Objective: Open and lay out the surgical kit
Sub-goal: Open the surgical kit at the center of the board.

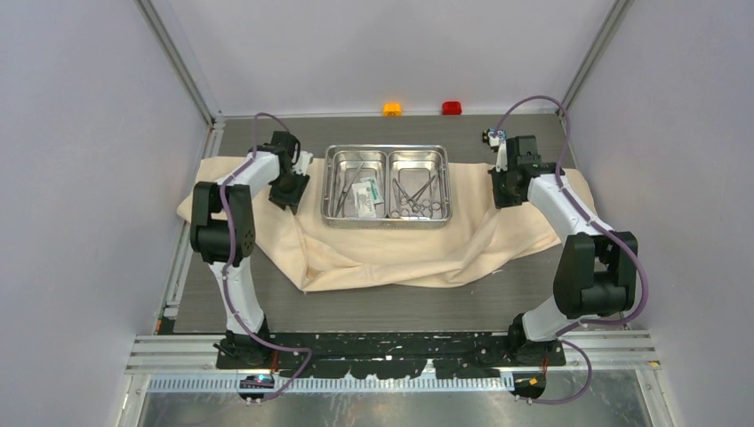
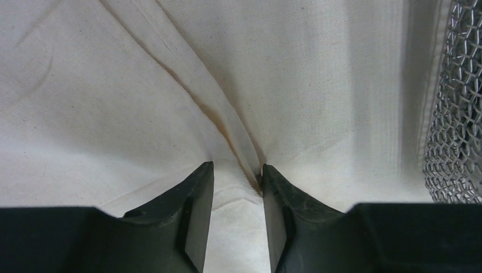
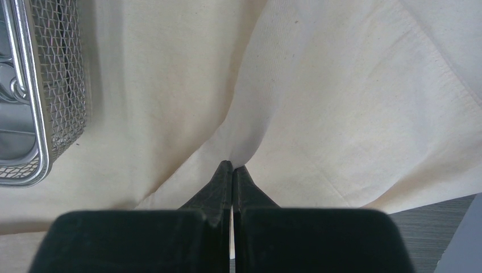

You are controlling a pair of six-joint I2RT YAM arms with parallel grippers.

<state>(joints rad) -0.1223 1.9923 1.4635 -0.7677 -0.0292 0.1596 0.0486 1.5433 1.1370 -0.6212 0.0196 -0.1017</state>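
The beige cloth [image 1: 391,253] lies spread under the steel tray [image 1: 387,149]. The tray's left compartment holds straight handles [image 1: 348,182] and white/teal packets [image 1: 366,197]. Its right compartment holds ring-handled clamps [image 1: 418,197]. My left gripper [image 1: 289,189] is down on the cloth left of the tray. In the left wrist view this gripper [image 2: 236,168] is open, its fingers astride a raised cloth [image 2: 170,85] fold. My right gripper [image 1: 507,189] is right of the tray. In the right wrist view that gripper [image 3: 233,165] is shut, pinching a cloth [image 3: 341,114] fold.
An orange block [image 1: 392,108] and a red block [image 1: 452,108] sit at the back edge. A small black-and-blue gadget [image 1: 493,136] lies near the right arm. The tray's mesh wall shows in the left wrist view [image 2: 455,114] and the right wrist view [image 3: 57,68].
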